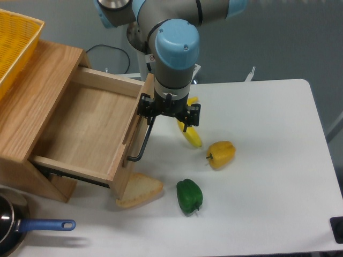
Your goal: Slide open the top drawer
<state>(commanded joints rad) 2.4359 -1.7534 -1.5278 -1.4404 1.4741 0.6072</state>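
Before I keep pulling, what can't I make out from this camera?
- Bread: top drawer front covers its left part.
- Pan: cut off at the bottom-left edge.
- Banana: partly behind the hand.

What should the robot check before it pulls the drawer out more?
1. Claw at the handle: ok, its left finger sits at the bar's top end.
2. Claw shut on the handle: no, its fingers are wide open.
3. Drawer open: ok, pulled far out, plain wood inside with nothing in it.
4. Path ahead: ok, the bread lies well below the drawer front's lower corner.
5. Banana: ok, it lies well below the claw's right finger.
6. Peppers: ok, the yellow pepper and green pepper lie apart from the drawer.
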